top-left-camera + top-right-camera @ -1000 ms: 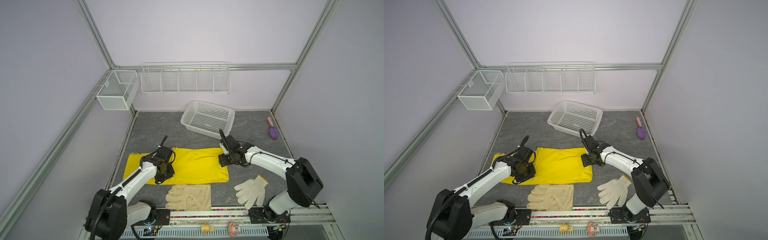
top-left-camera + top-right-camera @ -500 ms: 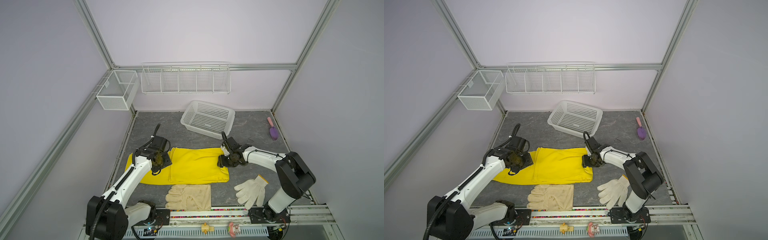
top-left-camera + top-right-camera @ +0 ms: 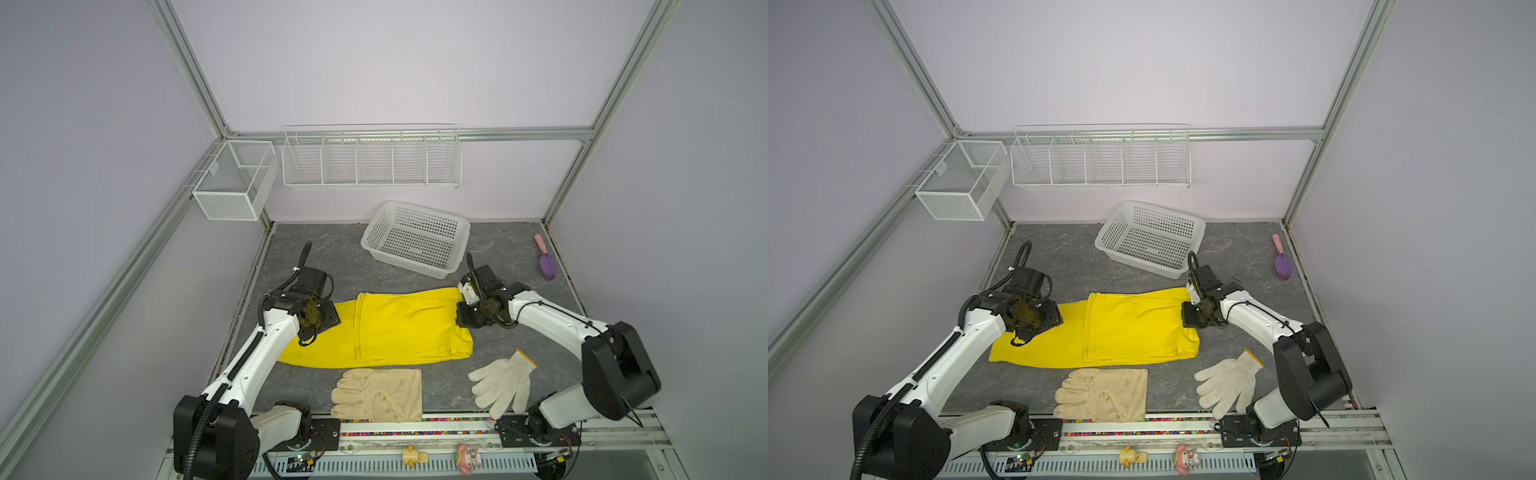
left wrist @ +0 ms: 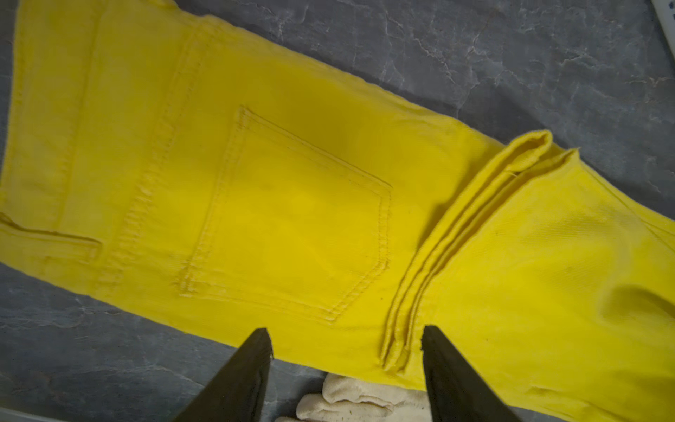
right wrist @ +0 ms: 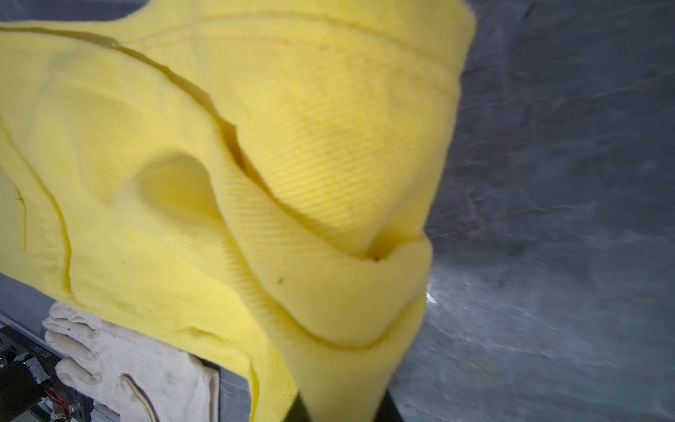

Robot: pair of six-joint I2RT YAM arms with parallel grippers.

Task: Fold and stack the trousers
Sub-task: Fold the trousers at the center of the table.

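The trousers (image 3: 395, 328), bright yellow and folded double, lie flat across the counter (image 3: 332, 257); the right end effector (image 3: 463, 322) pinches their right fold; the left end effector (image 4: 345, 329) stands wide over their left end. A cream glove (image 3: 378, 395) lies beside their near edge.

Setting: robotics lab test cell; aluminium-profile frame (image 3: 194, 79) around plain lilac panels (image 3: 374, 62); two white robot arms (image 3: 257, 353) bolted to a front rail (image 3: 415, 433); grey slate-look mat (image 3: 332, 257); wire rack (image 3: 370, 166) and mesh bin (image 3: 232, 187) hung on the frame.
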